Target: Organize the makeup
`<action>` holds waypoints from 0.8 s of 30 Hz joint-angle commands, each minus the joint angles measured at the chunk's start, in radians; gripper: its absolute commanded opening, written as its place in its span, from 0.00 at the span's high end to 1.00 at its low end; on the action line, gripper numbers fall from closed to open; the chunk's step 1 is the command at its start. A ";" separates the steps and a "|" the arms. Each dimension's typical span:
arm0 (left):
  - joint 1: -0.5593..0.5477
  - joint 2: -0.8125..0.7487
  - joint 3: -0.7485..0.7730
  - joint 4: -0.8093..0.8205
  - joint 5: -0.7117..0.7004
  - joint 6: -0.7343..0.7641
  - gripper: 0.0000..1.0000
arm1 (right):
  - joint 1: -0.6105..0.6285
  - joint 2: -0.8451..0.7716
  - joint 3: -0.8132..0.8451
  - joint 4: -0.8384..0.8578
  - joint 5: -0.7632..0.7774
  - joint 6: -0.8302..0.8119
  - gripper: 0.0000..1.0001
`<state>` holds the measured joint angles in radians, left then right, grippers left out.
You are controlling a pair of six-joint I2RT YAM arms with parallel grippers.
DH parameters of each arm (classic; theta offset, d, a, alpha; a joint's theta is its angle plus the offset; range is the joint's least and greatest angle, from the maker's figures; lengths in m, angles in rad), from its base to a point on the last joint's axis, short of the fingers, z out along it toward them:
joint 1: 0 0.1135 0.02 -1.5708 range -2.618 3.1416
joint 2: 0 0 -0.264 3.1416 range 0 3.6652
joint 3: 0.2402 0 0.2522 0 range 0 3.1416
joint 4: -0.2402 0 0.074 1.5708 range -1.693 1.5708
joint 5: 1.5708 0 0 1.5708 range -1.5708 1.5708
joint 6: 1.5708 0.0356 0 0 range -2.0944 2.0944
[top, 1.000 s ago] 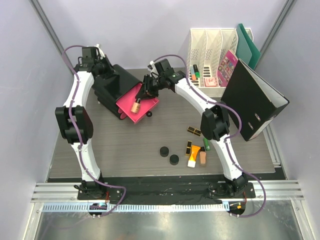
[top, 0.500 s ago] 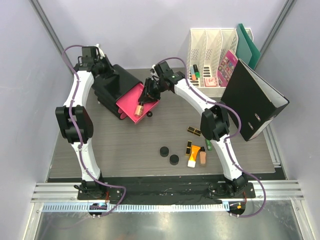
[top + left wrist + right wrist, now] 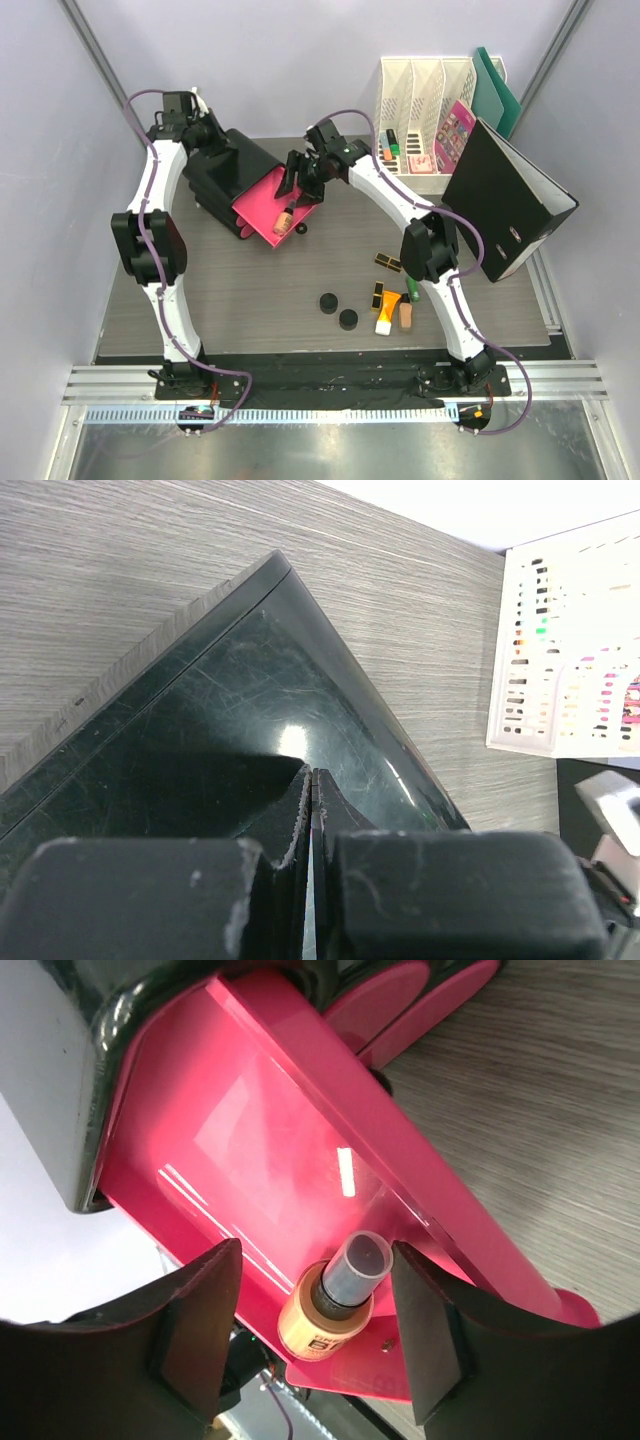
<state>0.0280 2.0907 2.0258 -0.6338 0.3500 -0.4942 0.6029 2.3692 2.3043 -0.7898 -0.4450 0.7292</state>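
The overhead view is bright and even, with soft shadows on the grey surface. At the left wrist, white glare sits on the glossy, scratched black box, and the left claw is blurred. At the right wrist, a light streak reflects off the pink drawer; the right claw looks soft.

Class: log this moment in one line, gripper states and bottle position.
left gripper: shut | right gripper: open | peach bottle: lying in pink drawer, ungripped

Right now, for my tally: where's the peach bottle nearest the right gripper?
Top view, left of centre: the peach bottle lies in the open pink drawer of the black box, beside the right gripper.
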 commanded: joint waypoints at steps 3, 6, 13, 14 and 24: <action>0.024 0.095 -0.027 -0.221 -0.095 0.039 1.00 | 0.001 -0.093 0.110 -0.081 0.146 -0.057 0.30; 0.024 0.098 -0.024 -0.224 -0.095 0.039 1.00 | -0.003 -0.122 0.099 -0.091 0.169 -0.073 0.29; 0.026 0.098 -0.027 -0.233 -0.101 0.048 1.00 | -0.026 -0.247 0.034 -0.158 0.262 -0.114 0.29; 0.027 0.098 -0.027 -0.233 -0.105 0.048 1.00 | -0.034 -0.266 0.014 -0.173 0.285 -0.120 0.29; 0.027 0.104 -0.041 -0.234 -0.111 0.051 1.00 | -0.120 -0.525 -0.486 -0.391 0.420 -0.149 0.30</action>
<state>0.0391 2.1010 2.0449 -0.6491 0.3481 -0.4915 0.5072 1.9343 2.0117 -1.0676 -0.1085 0.5892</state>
